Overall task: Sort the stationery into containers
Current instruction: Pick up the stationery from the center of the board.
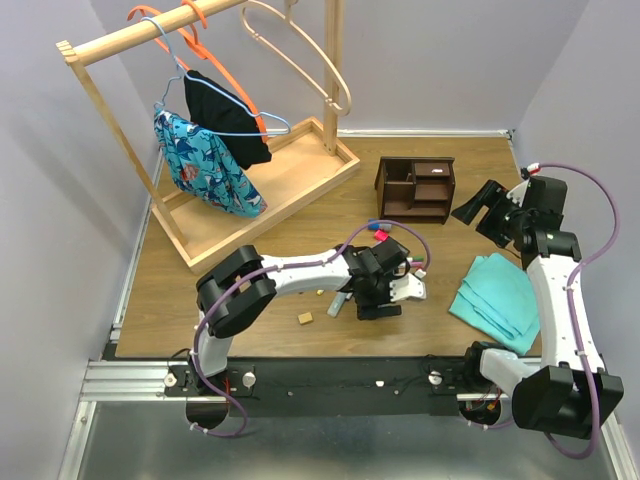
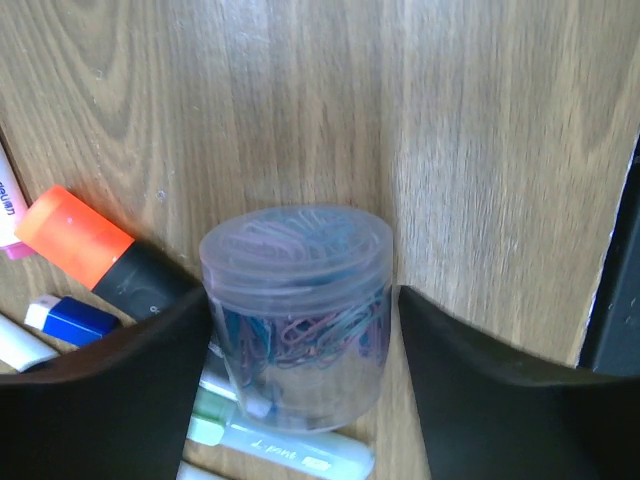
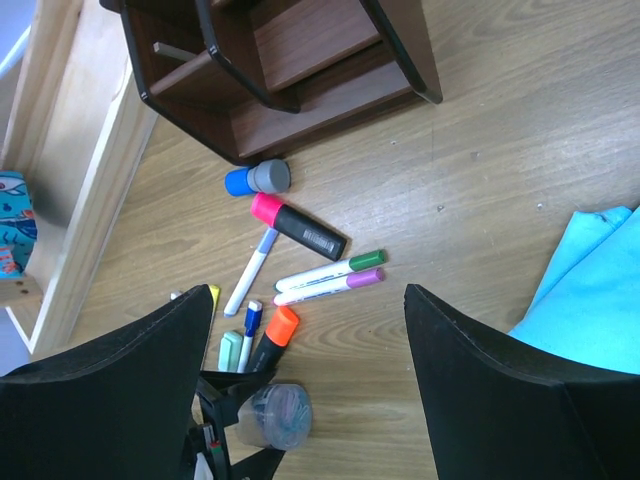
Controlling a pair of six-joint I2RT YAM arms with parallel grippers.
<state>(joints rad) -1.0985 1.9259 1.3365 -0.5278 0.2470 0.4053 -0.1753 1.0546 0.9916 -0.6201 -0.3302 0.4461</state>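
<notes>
Left gripper straddles the clip tub lying on its side, jaws wide at its sides; can't tell if it's squeezing. Orange highlighter lies just left, cap pointing away.

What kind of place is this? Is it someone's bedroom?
Probably a robot lab booth, not a bedroom: a left arm and right arm bolted to a metal rail, plain walls boxing in the table, and props like a clothes rack and desk organizer.
</notes>
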